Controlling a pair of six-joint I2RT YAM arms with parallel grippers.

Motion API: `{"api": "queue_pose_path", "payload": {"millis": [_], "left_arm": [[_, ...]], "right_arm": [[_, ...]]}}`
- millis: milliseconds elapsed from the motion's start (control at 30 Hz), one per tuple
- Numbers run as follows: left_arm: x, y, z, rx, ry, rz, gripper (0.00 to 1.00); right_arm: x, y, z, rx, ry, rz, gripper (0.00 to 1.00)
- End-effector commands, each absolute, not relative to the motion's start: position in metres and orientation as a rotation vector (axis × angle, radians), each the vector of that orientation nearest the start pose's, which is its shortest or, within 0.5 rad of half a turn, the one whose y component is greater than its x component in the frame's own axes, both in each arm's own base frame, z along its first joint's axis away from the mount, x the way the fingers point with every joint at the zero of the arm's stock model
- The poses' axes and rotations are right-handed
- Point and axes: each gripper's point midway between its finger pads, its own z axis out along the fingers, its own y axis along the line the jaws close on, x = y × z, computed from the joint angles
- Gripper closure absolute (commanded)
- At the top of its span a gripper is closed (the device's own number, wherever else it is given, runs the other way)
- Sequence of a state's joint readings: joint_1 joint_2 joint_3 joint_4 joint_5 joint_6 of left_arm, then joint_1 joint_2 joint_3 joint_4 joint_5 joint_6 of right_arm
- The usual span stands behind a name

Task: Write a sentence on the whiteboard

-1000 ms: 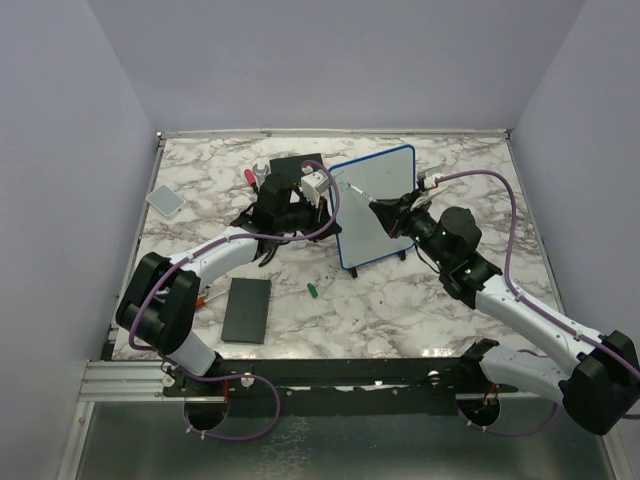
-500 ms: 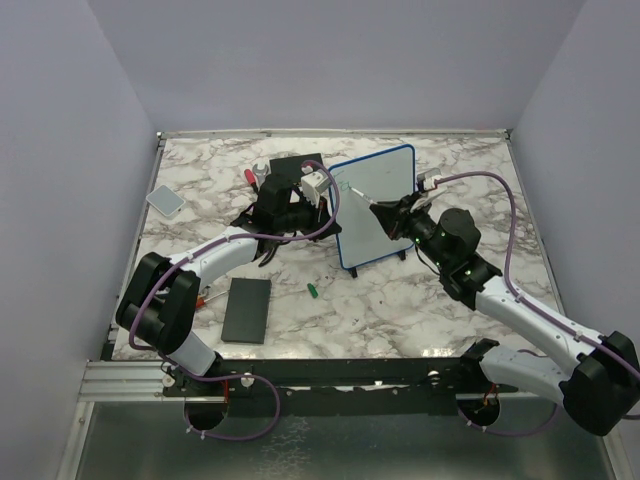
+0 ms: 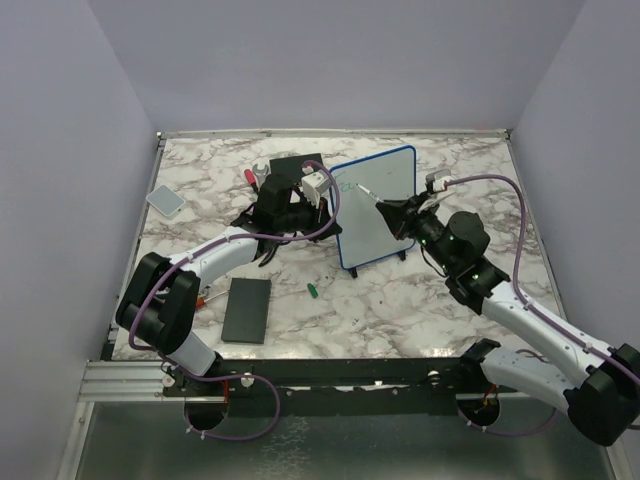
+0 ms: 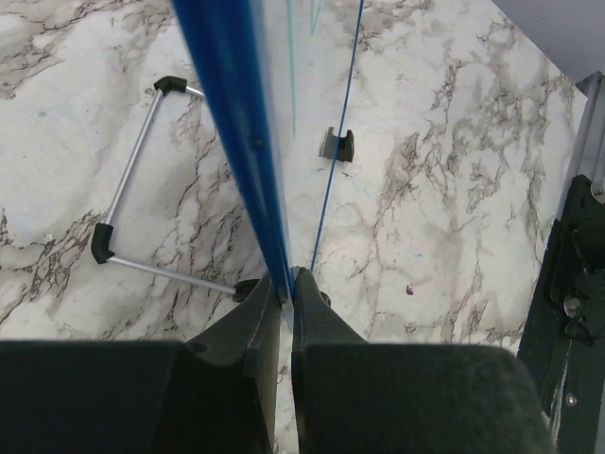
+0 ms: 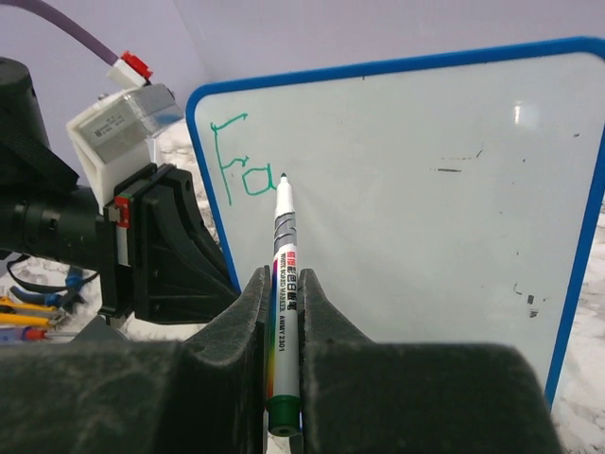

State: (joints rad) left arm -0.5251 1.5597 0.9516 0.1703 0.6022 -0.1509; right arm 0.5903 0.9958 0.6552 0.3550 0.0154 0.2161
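Right claw clamped on marker, tip up by board face, just right of sentence, only "Fa" so far. Left claw pinched on board's blue edge. I judge writing barely begun; next letter needs light steady contact. Board upright at middle of tabletop, face toward right arm, long axis vertical.

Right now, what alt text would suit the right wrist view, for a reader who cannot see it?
The right gripper holds a marker, its tip at the board, just right of the green letters "Fa". The left gripper clamps the board's left edge.
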Motion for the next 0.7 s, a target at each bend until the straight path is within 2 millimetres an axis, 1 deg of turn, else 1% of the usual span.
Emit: {"api": "queue_pose_path", "payload": {"millis": [0, 333, 533, 667], "left_arm": [[0.314, -0.299, 0.133, 0.793, 2.020, -0.981, 1.00], [0.314, -0.299, 0.133, 0.795, 2.017, -0.980, 1.00], [0.314, -0.299, 0.133, 0.796, 2.017, -0.981, 1.00], [0.314, -0.298, 0.133, 0.795, 2.020, -0.981, 1.00]], "right_arm": [[0.309, 0.208, 0.286, -0.267, 1.530, 0.597, 0.99], [0.320, 0.216, 0.286, -0.284, 1.526, 0.590, 0.99], [0.320, 0.215, 0.292, -0.282, 1.509, 0.587, 1.00], [0.323, 0.214, 0.292, -0.279, 1.509, 0.571, 0.99]]}}
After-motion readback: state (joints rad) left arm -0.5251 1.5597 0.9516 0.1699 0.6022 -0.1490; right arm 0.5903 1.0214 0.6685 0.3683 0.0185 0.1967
